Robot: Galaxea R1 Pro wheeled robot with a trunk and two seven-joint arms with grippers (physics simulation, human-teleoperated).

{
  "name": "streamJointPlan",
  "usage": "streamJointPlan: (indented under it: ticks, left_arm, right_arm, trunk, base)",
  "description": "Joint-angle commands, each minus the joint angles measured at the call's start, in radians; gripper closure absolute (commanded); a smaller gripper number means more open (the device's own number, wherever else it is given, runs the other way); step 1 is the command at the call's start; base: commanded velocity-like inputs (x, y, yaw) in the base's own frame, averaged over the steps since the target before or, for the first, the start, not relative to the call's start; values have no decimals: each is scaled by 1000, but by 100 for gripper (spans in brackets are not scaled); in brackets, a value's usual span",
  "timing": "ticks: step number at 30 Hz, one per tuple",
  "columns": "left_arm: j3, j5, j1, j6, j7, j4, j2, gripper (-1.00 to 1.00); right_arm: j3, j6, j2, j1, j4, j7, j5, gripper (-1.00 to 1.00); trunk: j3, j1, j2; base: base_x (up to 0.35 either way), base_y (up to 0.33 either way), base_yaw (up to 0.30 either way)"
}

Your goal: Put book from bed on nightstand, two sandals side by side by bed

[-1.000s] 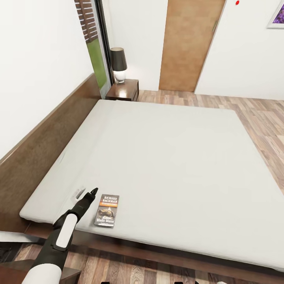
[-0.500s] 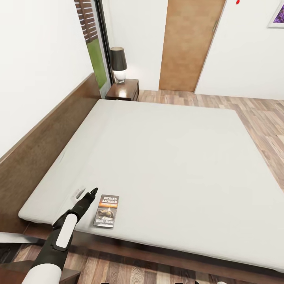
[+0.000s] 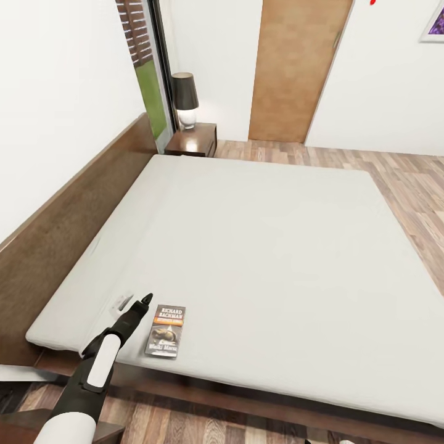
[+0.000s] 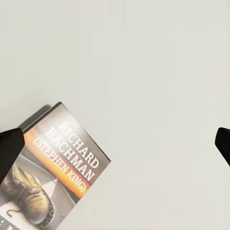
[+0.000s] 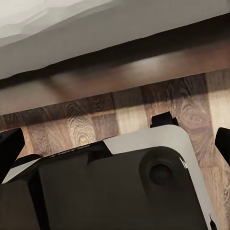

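1. On the bed (image 3: 259, 246), near its front edge, we see the book (image 3: 166, 330) lying flat.
2. Just beside it, our left gripper (image 3: 137, 306) hovers with jaws spread, released.
3. Our right gripper (image 5: 115, 143) hangs spread wide over the floor (image 5: 120, 115).

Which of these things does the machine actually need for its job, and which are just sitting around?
Needed: book, bed, nightstand, left tool open beside the book.
Just there: lamp, door, wall picture.

Wrist cam cuts off my book (image 4: 57, 167) at lower left; head cam crops the bed (image 3: 259, 246) at right, lower cover text unreadable.
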Motion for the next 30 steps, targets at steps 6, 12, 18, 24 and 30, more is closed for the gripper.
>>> streamJointPlan:
  ticks: [6, 12, 18, 24, 30]
  left_arm:
    - [3, 10, 0, 7, 1, -2, -1, -100]
    - [3, 10, -1, 7, 1, -2, -1, -100]
    - [4, 10, -1, 7, 1, -1, -1, -100]
    - [4, 10, 0, 7, 1, -1, -1, -100]
    - [7, 9, 0, 2, 2, -2, 0, -100]
  right_arm:
    - [7, -4, -1, -1, 1, 3, -9, -100]
    - [7, -4, -1, -1, 1, 3, -9, -100]
    - [7, -4, -1, -1, 1, 3, -9, -100]
    - [7, -4, -1, -1, 1, 3, -9, -100]
    - [7, -4, -1, -1, 1, 3, -9, -100]
  trunk:
    - [-20, 23, -43]
    - [-39, 46, -85]
    - [-58, 69, -127]
    - [-76, 92, -169]
    - [-95, 115, -211]
  base:
    - [0, 0, 0]
    - [0, 0, 0]
    - [0, 0, 0]
    - [0, 0, 0]
    - [0, 0, 0]
